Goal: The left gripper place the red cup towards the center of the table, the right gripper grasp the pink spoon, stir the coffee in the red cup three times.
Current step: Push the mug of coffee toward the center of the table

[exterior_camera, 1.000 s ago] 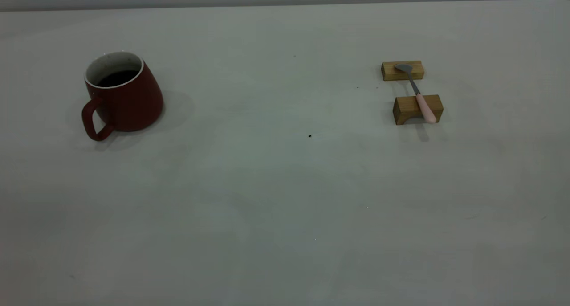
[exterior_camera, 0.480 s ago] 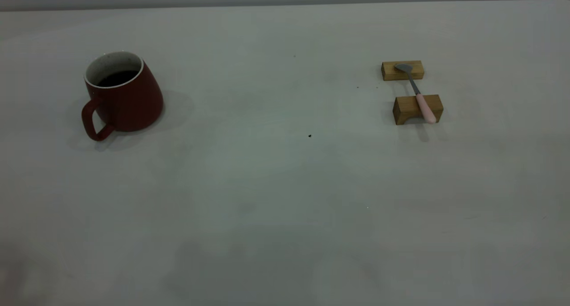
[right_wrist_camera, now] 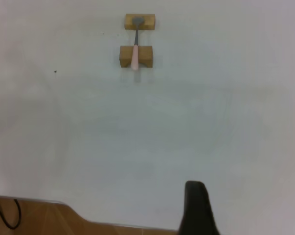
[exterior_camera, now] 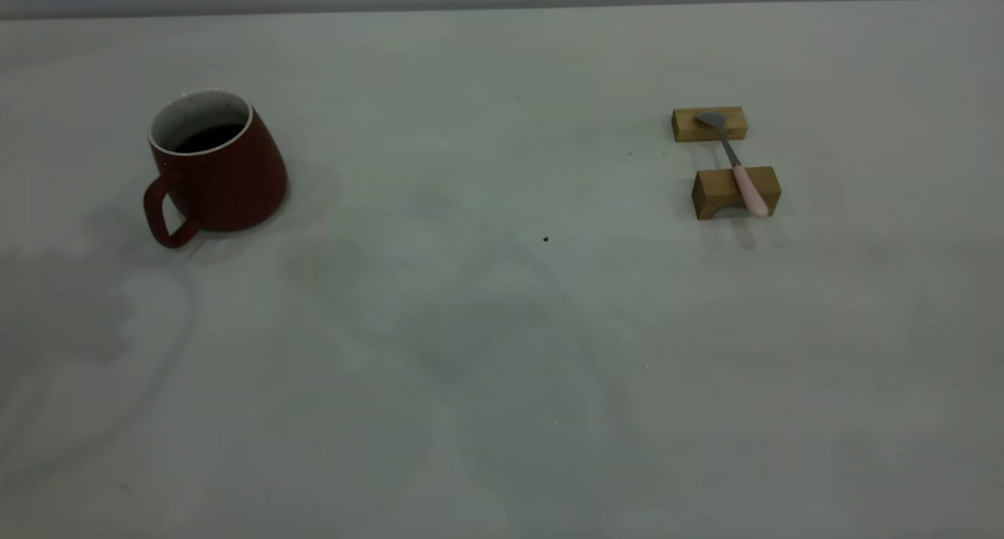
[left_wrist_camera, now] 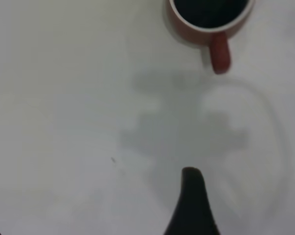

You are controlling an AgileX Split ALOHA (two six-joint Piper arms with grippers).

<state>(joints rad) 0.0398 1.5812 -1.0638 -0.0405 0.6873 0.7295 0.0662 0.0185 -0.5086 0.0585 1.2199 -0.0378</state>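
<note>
Exterior view: red cup sits upright on the surface at far left, well apart from centre. Loop handle points toward the near-left edge; coffee visible inside. No arm in this view, only faint shadows on the surface near the cup and mid-frame.

Pink spoon is at the right, bridging two wooden blocks. Long axis runs roughly front to back, slightly skewed: bowl on the far block, pink handle end on the near block, overhanging it toward the viewer.

Left wrist view: left tool hovers above the surface, short of the cup, looking down on it. One dark finger shows; opening width can't tell, nothing seen in its grip.

Right wrist view: right tool sits high and back over the near surface edge, well apart from the spoon. One finger shows; opening can't tell.
</note>
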